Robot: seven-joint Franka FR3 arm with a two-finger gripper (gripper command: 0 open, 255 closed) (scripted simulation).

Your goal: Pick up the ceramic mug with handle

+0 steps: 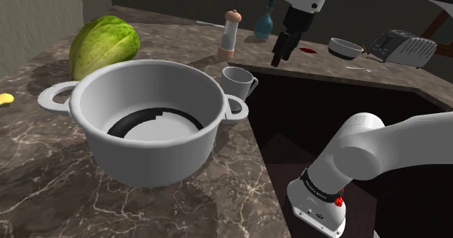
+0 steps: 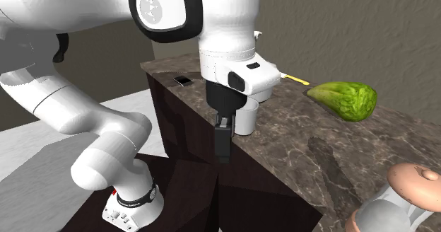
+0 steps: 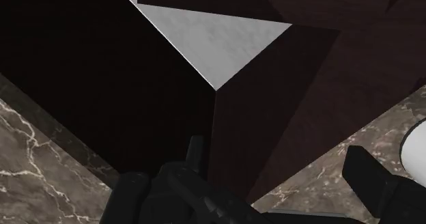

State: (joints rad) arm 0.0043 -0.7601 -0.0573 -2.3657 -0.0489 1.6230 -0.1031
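Note:
A pale grey mug (image 1: 237, 80) with a handle stands upright at the corner of the brown marble counter (image 1: 43, 193), just behind the big pot. It appears as a white cup (image 2: 247, 117) in the second exterior view. My black gripper (image 1: 281, 53) hangs over the dark gap off the counter's edge, to the shoulder view's right of the mug and apart from it. In the second exterior view the gripper (image 2: 223, 137) points down in front of the mug. The fingers (image 3: 368, 178) are open with nothing between them; a white curved edge (image 3: 418, 147), probably the mug, lies beside one finger.
A large grey two-handled pot (image 1: 149, 120) fills the near counter. A green cabbage (image 1: 104, 44) lies behind it. A pepper grinder (image 1: 231, 32), blue bottle (image 1: 264, 20), bowl (image 1: 345, 48) and toaster (image 1: 401, 48) stand on the far counter. Dark cabinet fronts line the gap.

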